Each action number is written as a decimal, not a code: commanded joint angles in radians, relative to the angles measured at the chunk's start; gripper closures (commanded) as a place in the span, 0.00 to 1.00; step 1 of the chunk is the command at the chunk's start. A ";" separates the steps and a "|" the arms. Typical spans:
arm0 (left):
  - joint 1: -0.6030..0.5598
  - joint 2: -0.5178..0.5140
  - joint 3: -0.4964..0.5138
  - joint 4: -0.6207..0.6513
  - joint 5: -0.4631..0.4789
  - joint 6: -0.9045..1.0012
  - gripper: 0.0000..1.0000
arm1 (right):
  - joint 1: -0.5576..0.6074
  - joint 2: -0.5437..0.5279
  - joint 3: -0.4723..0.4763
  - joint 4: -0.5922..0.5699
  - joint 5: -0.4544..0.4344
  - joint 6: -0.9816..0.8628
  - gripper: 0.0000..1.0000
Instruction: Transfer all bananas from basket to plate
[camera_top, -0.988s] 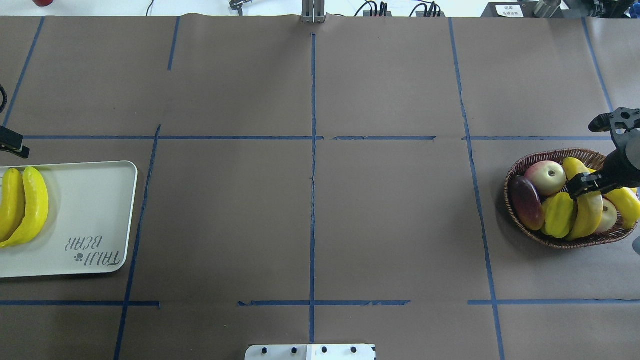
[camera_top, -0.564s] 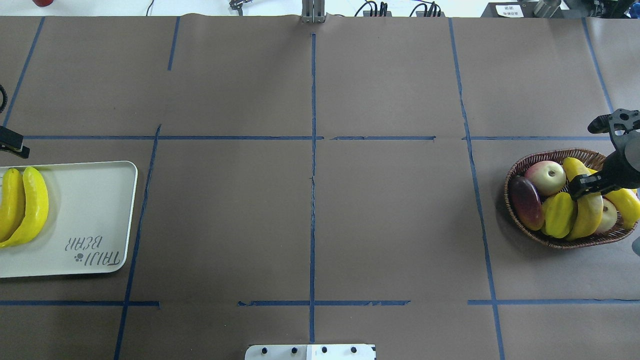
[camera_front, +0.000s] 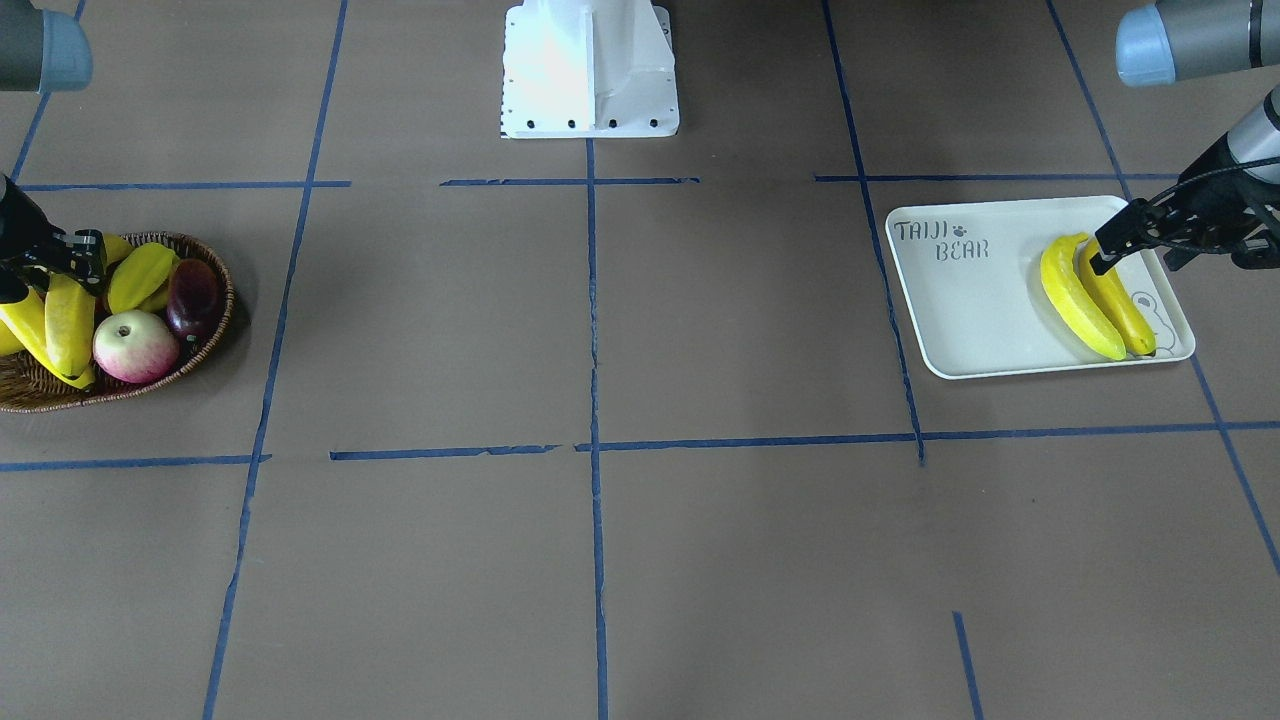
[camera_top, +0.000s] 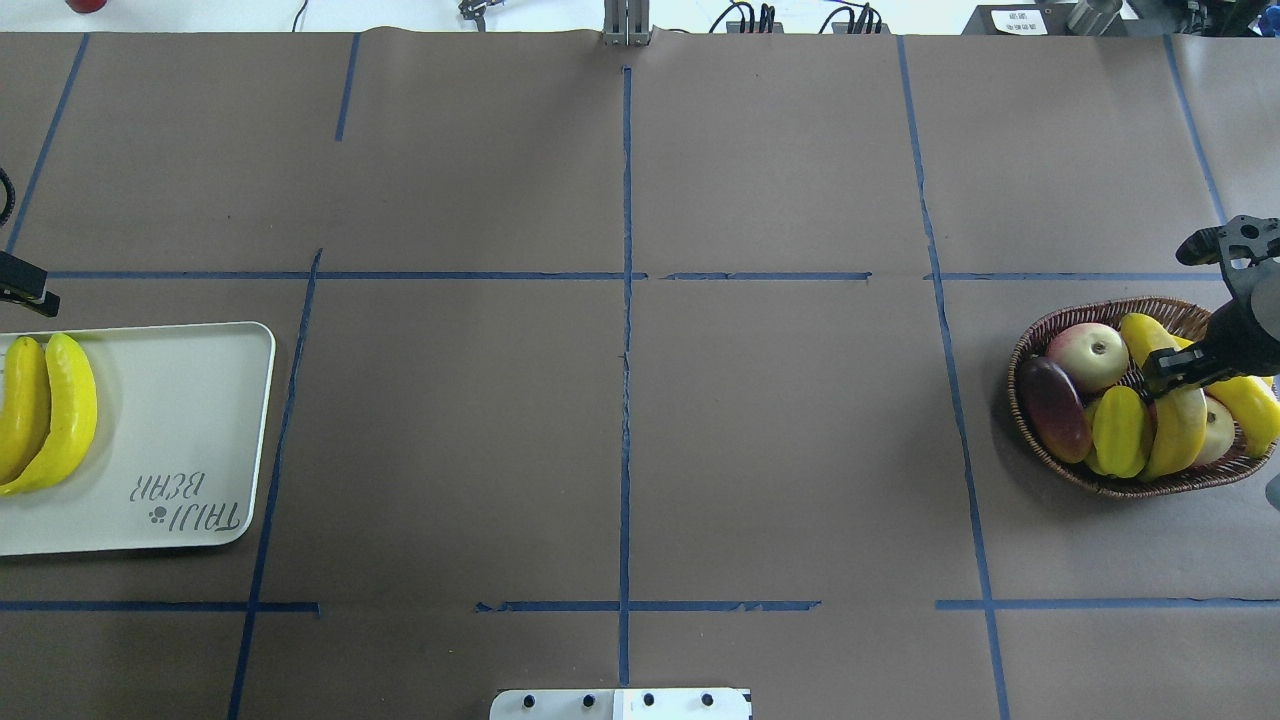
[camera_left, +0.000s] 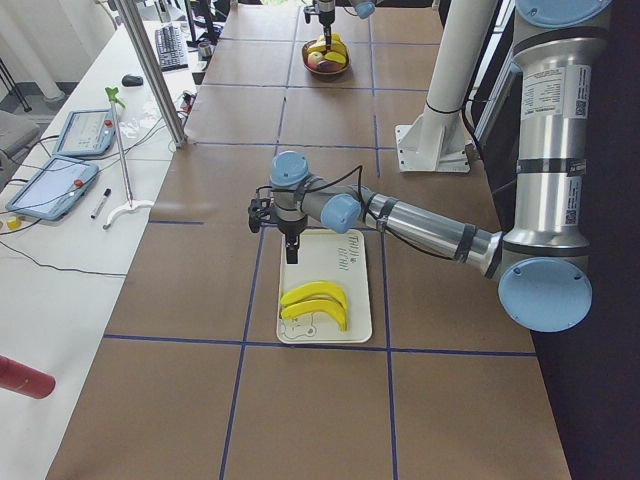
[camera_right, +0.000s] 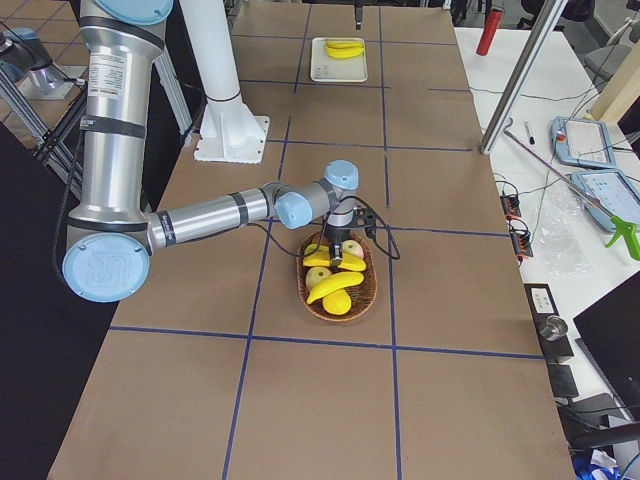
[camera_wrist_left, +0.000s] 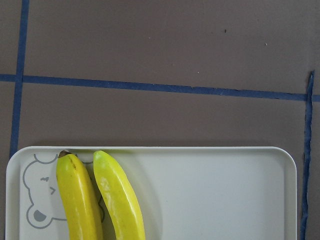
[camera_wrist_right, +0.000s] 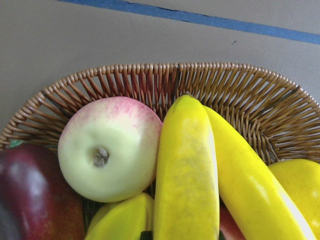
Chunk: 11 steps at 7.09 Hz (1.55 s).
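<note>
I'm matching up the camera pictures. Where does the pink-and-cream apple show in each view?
Front-facing: apple far left, front of the basket.
Overhead: apple far right, basket's upper left.
Exterior left: too small to tell, in the far basket.
Exterior right: apple centre, basket's far side.
Left wrist: not in it.
Right wrist: apple left of centre.
Shared landmark: the wicker basket.

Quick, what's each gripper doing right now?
Left gripper: over the plate, empty; open.
Right gripper: at a banana in the basket; gripping it or not cannot be told.

Wicker basket (camera_right: 371, 289) beneath right tool (camera_right: 338, 262)
</note>
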 joint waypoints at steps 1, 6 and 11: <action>0.000 0.000 -0.001 0.000 -0.001 0.000 0.00 | 0.008 -0.025 0.075 -0.028 0.012 -0.003 0.78; 0.002 -0.012 0.000 -0.008 -0.008 -0.002 0.00 | 0.019 0.079 0.169 -0.162 0.012 0.012 0.79; 0.006 -0.043 -0.004 -0.009 -0.010 -0.009 0.00 | 0.016 0.245 0.109 -0.162 0.025 0.156 0.79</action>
